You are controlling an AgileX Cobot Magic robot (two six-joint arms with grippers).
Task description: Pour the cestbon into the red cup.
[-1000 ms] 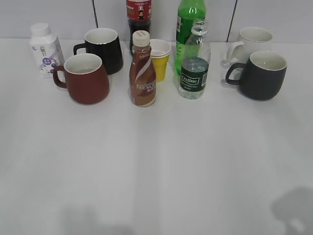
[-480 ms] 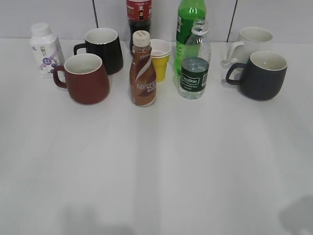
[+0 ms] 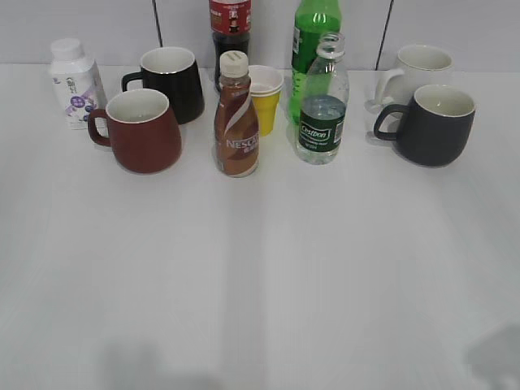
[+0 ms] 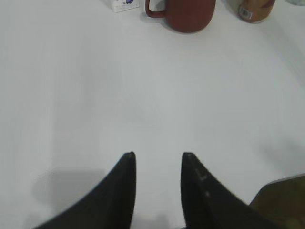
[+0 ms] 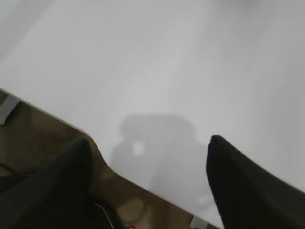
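**Both arms hang back at the near edge; bottle and cup wait untouched at the far side**

The white table takes up nearly everything, with a broad bare stretch between the near edge and the row of drinkware along the back wall. In that row the red cup sits at the left, upright, its handle turned to the left, with a black mug just behind it. A brown Nescafe bottle stands between the cup and the cestbon, which is upright right of centre, uncapped, partly filled, with a tall green bottle close behind it. A dark grey mug is off to the right.

Neither arm shows in the exterior view. The right gripper hovers over the table's near edge, jaws spread wide with nothing between them. The left gripper has its fingers parted by a narrow gap, also empty, and its camera sees the cup well ahead at the top of the picture.

The bottle's long axis is vertical and it lies far forward of both grippers, across the bare stretch. By my reckoning the right arm is the better placed for it, since the bottle is on that half. The reach has to come in from the front, as the green bottle crowds its back. Nothing of the pour has begun.
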